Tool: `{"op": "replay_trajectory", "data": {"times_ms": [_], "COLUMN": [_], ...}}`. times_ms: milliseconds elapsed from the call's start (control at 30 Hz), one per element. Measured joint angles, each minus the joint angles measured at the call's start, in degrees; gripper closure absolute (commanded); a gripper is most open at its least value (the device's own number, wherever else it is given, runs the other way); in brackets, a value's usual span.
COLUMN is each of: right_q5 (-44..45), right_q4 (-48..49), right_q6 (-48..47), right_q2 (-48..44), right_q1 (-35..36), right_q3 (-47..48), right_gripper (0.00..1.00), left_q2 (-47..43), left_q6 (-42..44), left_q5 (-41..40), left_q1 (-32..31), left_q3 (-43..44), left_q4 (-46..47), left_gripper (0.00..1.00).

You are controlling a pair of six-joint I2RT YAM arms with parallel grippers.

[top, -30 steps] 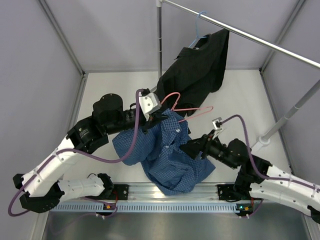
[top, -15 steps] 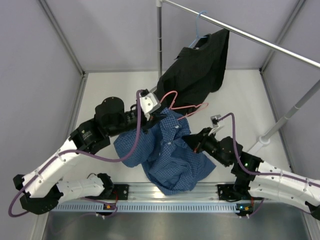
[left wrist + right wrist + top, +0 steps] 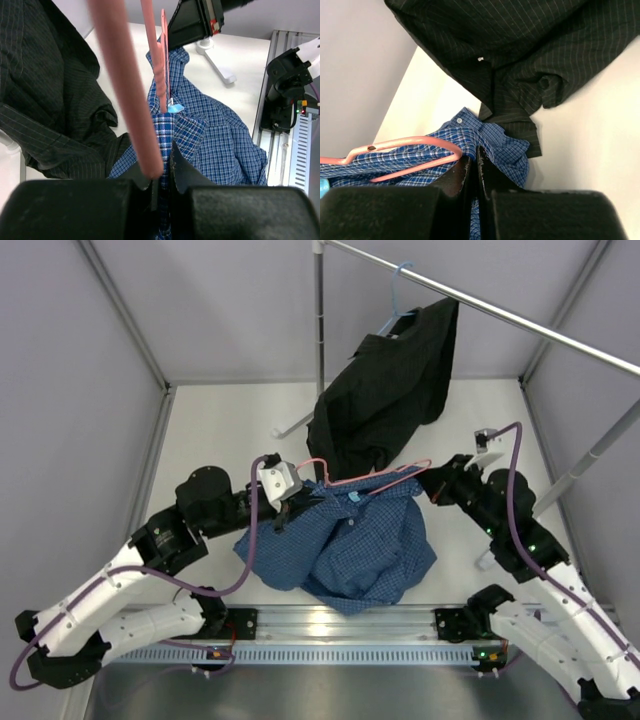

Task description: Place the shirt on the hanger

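The blue checked shirt (image 3: 350, 545) hangs bunched over the table between both arms, its upper edge stretched along the pink hanger (image 3: 365, 478). My left gripper (image 3: 285, 502) is shut on a fold of shirt (image 3: 210, 135) fabric. The hanger (image 3: 125, 90) wire runs down to the left finger; whether it is pinched too, I cannot tell. My right gripper (image 3: 428, 483) is shut on the shirt (image 3: 490, 137) edge just beside the hanger's (image 3: 410, 145) curved end. In their own wrist views the left gripper (image 3: 164, 165) and right gripper (image 3: 475, 167) show cloth between closed jaws.
A black striped shirt (image 3: 385, 390) hangs on a light blue hanger (image 3: 400, 290) from the metal rail (image 3: 500, 310), its hem reaching the table just behind the pink hanger. The rack's upright pole (image 3: 318, 330) stands behind. An aluminium rail (image 3: 350, 625) borders the near edge.
My right gripper shut on the shirt, then swung right and away, pulling the fabric out along the hanger. The left gripper drew slightly nearer and left with hanger and shirt.
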Motion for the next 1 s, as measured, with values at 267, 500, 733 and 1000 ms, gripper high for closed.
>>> {"op": "replay_trajectory", "data": {"times_ms": [267, 500, 733, 1000], "right_q5": [-8.5, -11.7, -17.1, -21.1], "right_q4": [-7.0, -12.7, -16.4, -16.8], "right_q6": [-4.4, -7.8, -10.7, -12.2], "right_q2": [4.3, 9.1, 14.0, 14.1], "right_q1": [-6.8, -12.5, -19.0, -20.4], "right_q3": [5.6, 9.9, 15.0, 15.2], "right_gripper": [1.0, 1.0, 1.0, 1.0], "left_q2": [0.5, 4.0, 6.6, 7.6], "left_q6": [2.6, 4.8, 6.0, 6.4], "left_q5": [-0.7, -1.4, -3.7, -7.0], "left_q1": [-0.1, -0.7, -2.1, -3.5], "left_q3": [-1.3, -1.3, -1.1, 0.5], "left_q4": [0.2, -0.9, -1.3, -3.3], "left_gripper": [1.0, 1.0, 1.0, 1.0]}}
